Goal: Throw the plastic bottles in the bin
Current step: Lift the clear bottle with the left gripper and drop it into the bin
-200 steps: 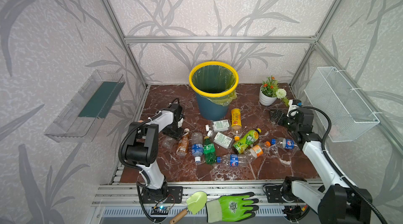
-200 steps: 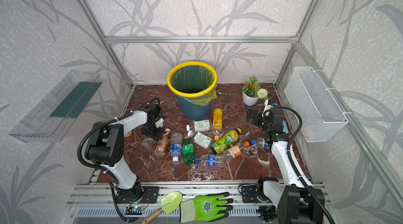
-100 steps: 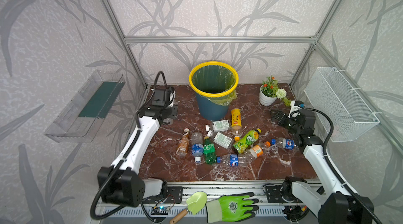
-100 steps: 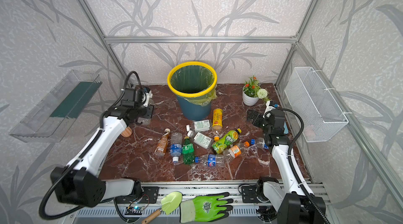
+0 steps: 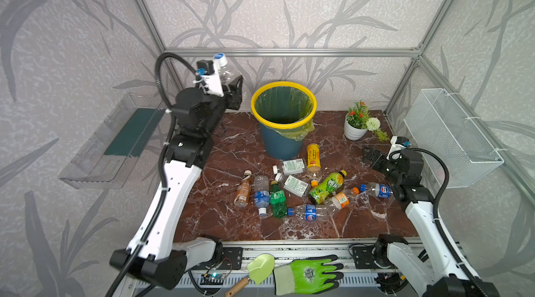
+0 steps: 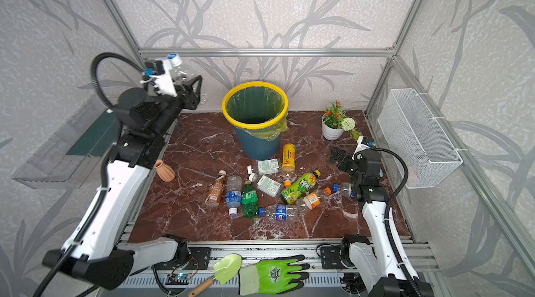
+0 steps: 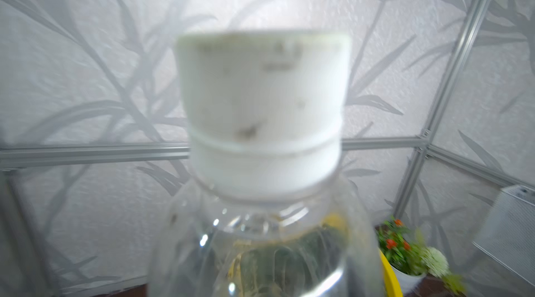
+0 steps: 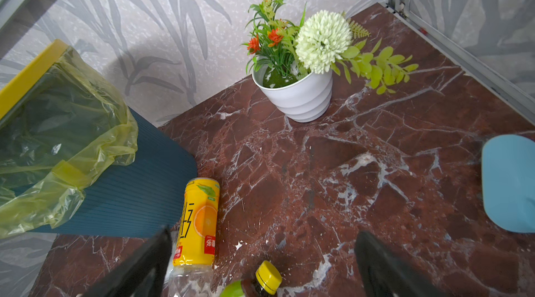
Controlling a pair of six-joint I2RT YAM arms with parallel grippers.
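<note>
Your left gripper (image 5: 232, 88) was clamped shut on a clear bottle (image 5: 225, 70), cap up, long axis near upright; the bin (image 5: 283, 125) stood to its right and lower, nearest that arm; your right gripper (image 5: 372, 157) hung wide open, empty, near the other bottles (image 5: 293, 185).

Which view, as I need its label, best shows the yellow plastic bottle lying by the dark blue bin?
The right wrist view: the yellow plastic bottle is close, sharp, label showing. Both top views show it small beside the dark blue bin; the left wrist view misses it.
</note>
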